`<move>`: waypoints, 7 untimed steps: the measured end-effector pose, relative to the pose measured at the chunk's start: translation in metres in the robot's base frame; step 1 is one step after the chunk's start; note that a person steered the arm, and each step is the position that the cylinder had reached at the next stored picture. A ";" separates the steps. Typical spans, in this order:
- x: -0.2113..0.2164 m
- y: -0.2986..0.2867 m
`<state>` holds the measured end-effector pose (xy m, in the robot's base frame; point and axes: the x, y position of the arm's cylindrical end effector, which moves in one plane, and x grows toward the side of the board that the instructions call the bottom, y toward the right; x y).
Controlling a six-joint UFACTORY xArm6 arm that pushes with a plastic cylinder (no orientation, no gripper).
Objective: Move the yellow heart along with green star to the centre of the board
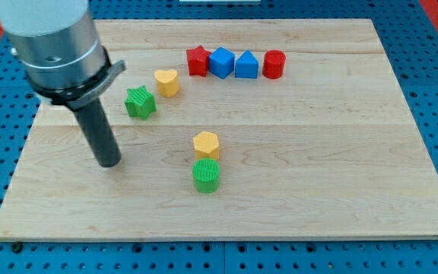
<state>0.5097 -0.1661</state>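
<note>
Two blocks are my job — the yellow heart (167, 81) and the green star (140, 103), just beside each other in the board's (341, 183) upper left. I judge this the approach step. My tip (110, 162) has no jaws, holds nothing, and stands below-left of the star, apart from it. Next I should get behind both — on their upper-left side — to push toward the centre.

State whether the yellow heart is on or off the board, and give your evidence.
On. The yellow heart rests on the wooden board, just upper right of the green star.
</note>
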 end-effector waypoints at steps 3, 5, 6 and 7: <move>-0.131 -0.082; -0.130 -0.071; -0.115 -0.017; -0.107 0.004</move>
<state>0.4024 -0.1617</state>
